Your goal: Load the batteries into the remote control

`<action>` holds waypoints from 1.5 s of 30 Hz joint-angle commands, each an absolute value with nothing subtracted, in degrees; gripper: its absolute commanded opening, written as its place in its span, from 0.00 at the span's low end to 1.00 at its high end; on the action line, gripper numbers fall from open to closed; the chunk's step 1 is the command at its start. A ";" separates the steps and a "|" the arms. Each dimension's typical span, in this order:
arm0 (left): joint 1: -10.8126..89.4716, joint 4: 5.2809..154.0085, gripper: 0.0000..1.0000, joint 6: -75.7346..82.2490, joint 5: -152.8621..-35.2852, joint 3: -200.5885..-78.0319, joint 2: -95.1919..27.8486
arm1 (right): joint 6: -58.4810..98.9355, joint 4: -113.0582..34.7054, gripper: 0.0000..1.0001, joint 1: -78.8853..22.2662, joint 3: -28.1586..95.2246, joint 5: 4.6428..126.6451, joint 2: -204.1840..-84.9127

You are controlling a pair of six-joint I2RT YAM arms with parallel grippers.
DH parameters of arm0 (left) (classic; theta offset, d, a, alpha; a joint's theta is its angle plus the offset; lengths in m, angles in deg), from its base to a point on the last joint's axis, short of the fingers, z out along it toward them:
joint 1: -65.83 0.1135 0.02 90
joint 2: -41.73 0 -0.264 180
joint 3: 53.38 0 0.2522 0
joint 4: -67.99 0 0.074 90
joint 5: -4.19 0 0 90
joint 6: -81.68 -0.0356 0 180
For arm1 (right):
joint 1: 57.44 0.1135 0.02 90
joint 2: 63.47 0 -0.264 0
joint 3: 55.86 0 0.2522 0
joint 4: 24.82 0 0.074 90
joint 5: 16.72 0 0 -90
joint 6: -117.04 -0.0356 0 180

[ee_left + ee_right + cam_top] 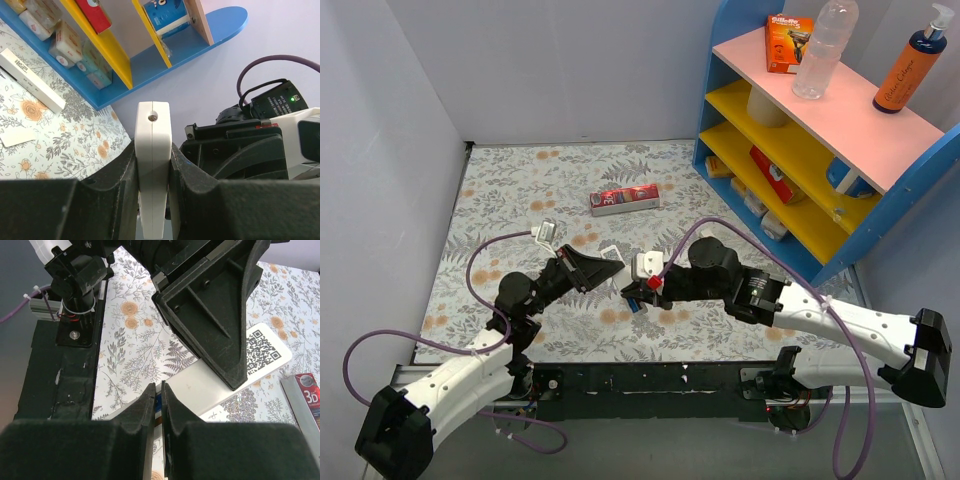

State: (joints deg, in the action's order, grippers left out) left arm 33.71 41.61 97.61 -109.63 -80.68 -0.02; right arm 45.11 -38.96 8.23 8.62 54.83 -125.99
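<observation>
The orange box (788,42) on the top board of the shelf (850,120) carries the brand name "Gillette" along its upper edge. The red carton (625,199) lying on the worktop (520,180) shows a large white "3D" near its left end. The same "3D" appears on the carton's corner in the right wrist view (307,397) (the smaller print around it is too fine to read). A black QR code sits on the pale face of the remote control (260,352). The script label on the orange pump bottle (908,72) on the top shelf board cannot be read.
</observation>
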 commanded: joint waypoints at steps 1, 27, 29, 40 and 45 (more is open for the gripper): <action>34.01 32.01 0.00 100.57 -105.68 -82.87 1.13 | 42.86 -43.68 0.13 8.75 5.45 51.75 -128.41; 34.10 47.18 0.00 96.71 -104.45 -83.30 1.39 | 40.92 -27.50 0.66 7.43 2.10 42.00 -131.58; 34.01 49.74 0.00 95.48 -103.66 -84.01 1.39 | 41.89 -28.47 0.68 7.43 4.21 41.91 -132.72; 34.01 57.40 0.00 93.11 -100.93 -85.51 2.36 | 43.58 -29.36 0.73 7.43 11.51 44.62 -135.63; 34.19 62.30 0.00 88.98 -97.33 -86.48 5.52 | 36.98 -23.83 0.74 7.43 9.50 50.86 -131.77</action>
